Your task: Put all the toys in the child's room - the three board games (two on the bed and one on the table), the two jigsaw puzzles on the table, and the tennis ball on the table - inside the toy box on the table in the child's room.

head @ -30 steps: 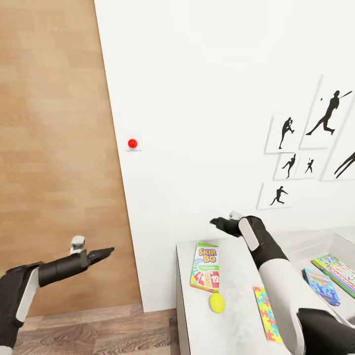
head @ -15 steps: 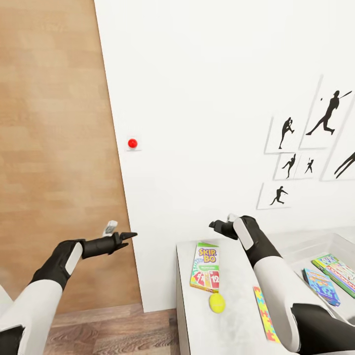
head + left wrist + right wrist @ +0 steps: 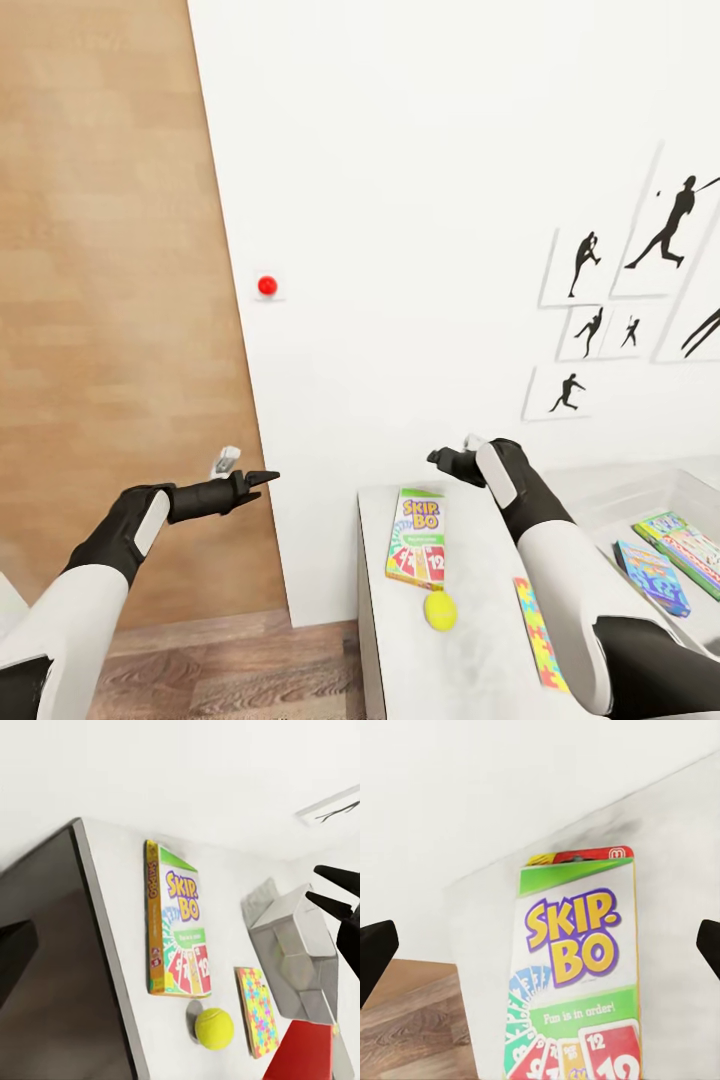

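Two claws, both empty. My right claw hangs above the far end of the surface, at about 12 o'clock from the SKIP-BO box, its fingers spread so wide that the right wrist view catches only their dark tips at either edge with the box between them. To take the box well I judge I should come straight down across its narrow width, pinch near an edge since it lies flat, then carry it toward 3 o'clock into the toy box. The tennis ball sits just at 6 o'clock of the box, so I should descend clear of it. My left claw points out over the floor, well off the surface; I cannot tell how open it is.
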